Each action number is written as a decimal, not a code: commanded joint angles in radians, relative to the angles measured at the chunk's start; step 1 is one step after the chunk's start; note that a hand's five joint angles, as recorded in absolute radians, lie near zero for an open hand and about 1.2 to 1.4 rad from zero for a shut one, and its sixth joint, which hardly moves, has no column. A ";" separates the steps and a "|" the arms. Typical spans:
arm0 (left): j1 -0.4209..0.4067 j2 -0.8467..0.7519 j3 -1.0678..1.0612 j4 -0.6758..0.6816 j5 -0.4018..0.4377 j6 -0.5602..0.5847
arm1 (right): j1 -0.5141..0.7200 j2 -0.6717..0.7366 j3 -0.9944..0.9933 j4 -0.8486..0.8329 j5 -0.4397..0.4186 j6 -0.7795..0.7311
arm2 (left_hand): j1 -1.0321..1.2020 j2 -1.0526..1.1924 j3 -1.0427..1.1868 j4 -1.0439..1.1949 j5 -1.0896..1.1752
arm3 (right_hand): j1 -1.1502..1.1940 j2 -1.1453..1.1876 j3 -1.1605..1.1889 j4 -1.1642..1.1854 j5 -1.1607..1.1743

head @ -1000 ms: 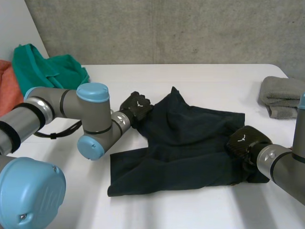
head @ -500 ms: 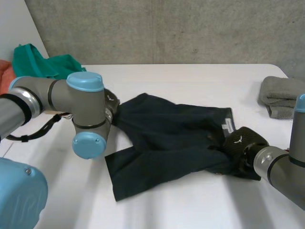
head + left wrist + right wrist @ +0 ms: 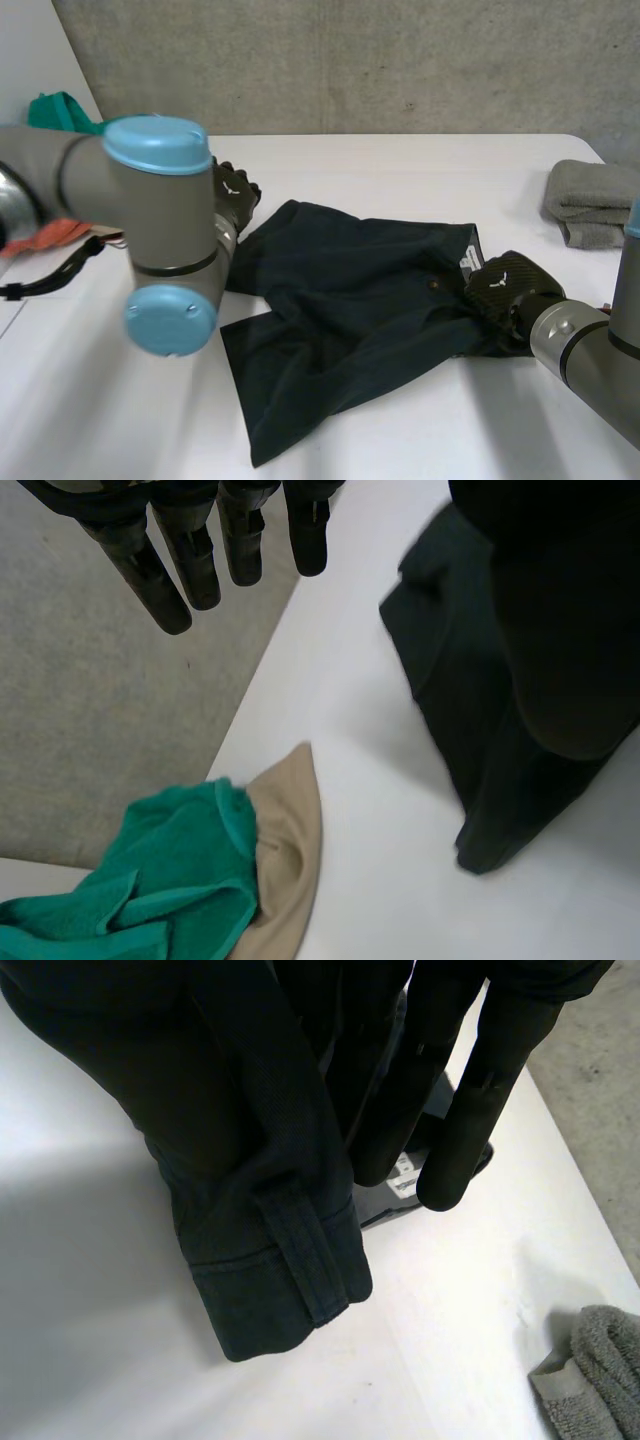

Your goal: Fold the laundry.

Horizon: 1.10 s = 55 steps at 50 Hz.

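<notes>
The dark shorts are lying rumpled mid-table, looking soft, light and limp; the right hand is gripping the waistband end, fingers clamped on cloth; the left hand is moving by the far hem, fingers straight and apart; the firmer waistband corners are probably offering the best hold.

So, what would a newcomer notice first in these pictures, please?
The dark shorts sprawl across the middle of the white table, the right hand pinching their waistband and the left hand by the opposite corner. Next come the folded grey towel at the table's right edge and a green cloth at its left.
</notes>
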 commanded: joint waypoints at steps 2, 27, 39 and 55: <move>-0.042 0.251 -0.275 -0.087 0.156 -0.225 | 0.002 -0.014 0.003 -0.012 -0.002 0.032 | 0.039 0.040 0.033 0.041 0.018 | 0.271 0.226 0.195 0.199 0.259; -0.115 0.296 -0.567 -0.169 0.356 -0.490 | -0.007 -0.066 0.002 0.046 -0.008 0.039 | 1.195 1.196 1.190 1.198 1.175 | 0.271 0.226 0.195 0.199 0.259; -0.214 0.373 -0.648 -0.402 0.260 -0.326 | -0.085 -0.079 0.084 0.472 -0.177 -0.481 | 1.195 1.196 1.190 1.198 1.175 | 0.271 0.226 0.195 0.199 0.259; -0.168 0.238 -0.317 -0.335 0.135 -0.234 | -0.047 -0.017 -0.062 0.231 -0.091 -0.186 | 1.195 1.196 1.190 1.198 1.175 | 0.271 0.226 0.195 0.199 0.259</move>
